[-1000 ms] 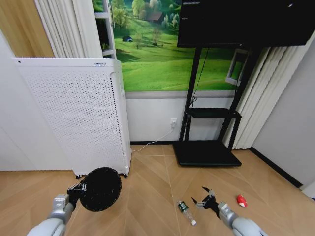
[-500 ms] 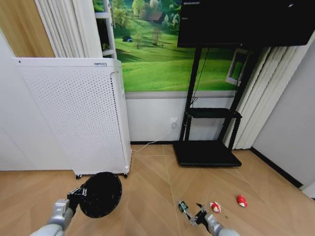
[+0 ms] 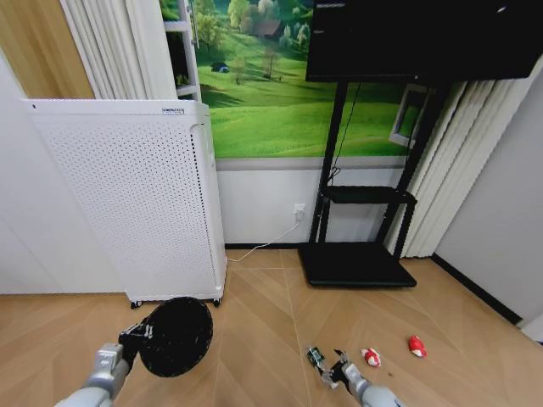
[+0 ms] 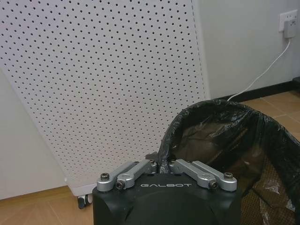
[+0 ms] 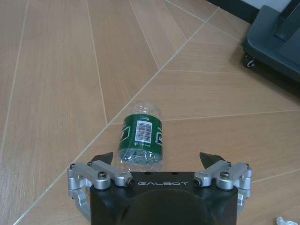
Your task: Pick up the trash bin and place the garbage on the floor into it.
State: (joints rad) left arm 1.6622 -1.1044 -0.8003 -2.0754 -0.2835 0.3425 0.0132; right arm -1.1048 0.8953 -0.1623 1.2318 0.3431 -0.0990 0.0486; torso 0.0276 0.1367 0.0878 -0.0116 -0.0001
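My left gripper (image 3: 137, 338) is shut on the rim of the trash bin (image 3: 176, 337), a small black round basket held above the floor (image 3: 254, 339) at the lower left. In the left wrist view the fingers (image 4: 161, 165) pinch the edge of the black liner of the bin (image 4: 225, 140). My right gripper (image 3: 336, 371) hangs open low over the clear bottle with a green label (image 3: 316, 357). In the right wrist view the bottle (image 5: 140, 136) lies just ahead of the spread gripper (image 5: 158, 158), partly between the fingertips. A red-and-white wrapper (image 3: 371, 357) and a small red piece (image 3: 417, 345) lie further right.
A tall white perforated appliance (image 3: 127, 195) on casters stands right behind the bin. The black TV stand base (image 3: 356, 264) sits beyond the garbage, its corner with a caster (image 5: 272, 42) near the bottle. A white cable (image 3: 263, 246) runs along the wall.
My right gripper has moved left from above the wrapper to the bottle and come lower, leaving the wrapper in plain sight. The bin in my left gripper has drifted slightly right.
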